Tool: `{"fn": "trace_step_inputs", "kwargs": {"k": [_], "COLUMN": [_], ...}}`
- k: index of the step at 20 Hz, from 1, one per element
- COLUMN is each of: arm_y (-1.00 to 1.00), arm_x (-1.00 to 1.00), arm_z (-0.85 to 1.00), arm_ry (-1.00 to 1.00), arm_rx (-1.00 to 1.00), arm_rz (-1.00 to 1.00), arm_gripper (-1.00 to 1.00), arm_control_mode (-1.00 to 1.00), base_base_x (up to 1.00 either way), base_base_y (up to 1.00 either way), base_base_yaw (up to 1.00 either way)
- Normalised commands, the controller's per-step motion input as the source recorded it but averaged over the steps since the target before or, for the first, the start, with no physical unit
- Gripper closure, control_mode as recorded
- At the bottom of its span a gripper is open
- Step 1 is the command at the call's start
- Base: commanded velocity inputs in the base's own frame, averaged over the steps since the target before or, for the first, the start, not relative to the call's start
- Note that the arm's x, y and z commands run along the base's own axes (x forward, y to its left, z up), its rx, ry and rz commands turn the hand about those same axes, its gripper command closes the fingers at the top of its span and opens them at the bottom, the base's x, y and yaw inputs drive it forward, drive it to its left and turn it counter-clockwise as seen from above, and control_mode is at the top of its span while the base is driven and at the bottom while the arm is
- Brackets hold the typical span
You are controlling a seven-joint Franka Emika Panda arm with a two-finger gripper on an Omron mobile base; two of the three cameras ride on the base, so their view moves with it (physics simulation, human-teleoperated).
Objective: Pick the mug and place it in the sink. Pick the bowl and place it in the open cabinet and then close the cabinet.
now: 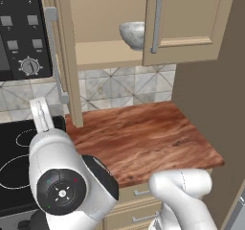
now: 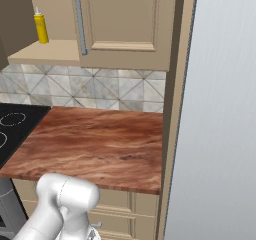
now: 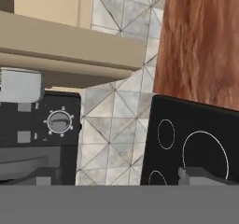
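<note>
Bowl (image 1: pixel 132 34) is sitting on the plain shelf inside the cabinet (image 1: pixel 107 51), half hidden behind the shut right door (image 1: pixel 189 20), while the left door (image 1: pixel 64 56) is standing swung out edge-on over the wooden worktop (image 1: pixel 139 138), which is lying bare with open room. The arm's white elbow is bulking low over the black cooktop (image 1: pixel 14 162), with the hand looking at the tiled backsplash (image 3: pixel 116 120). The gripper's (image 3: pixel 196 175) fingers are apart.
</note>
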Motion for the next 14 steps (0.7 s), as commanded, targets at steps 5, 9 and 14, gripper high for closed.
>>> {"fn": "trace_step_inputs", "kwargs": {"k": [5, 9, 14], "arm_y": [0.03, 0.0, 0.01], "arm_x": [0.11, 0.12, 0.1], "arm_z": [-0.1, -0.05, -0.1], "arm_ry": [-0.05, -0.03, -0.01], "arm_rx": [-0.01, 0.0, 0.0], "arm_rz": [-0.16, -0.17, -0.17], "arm_gripper": [-1.0, -1.0, -1.0], "arm_control_mode": [-1.0, -1.0, -1.0], "base_base_x": [0.0, 0.0, 0.0], "base_base_y": [0.0, 0.0, 0.0], "base_base_yaw": [0.0, 0.0, 0.0]}}
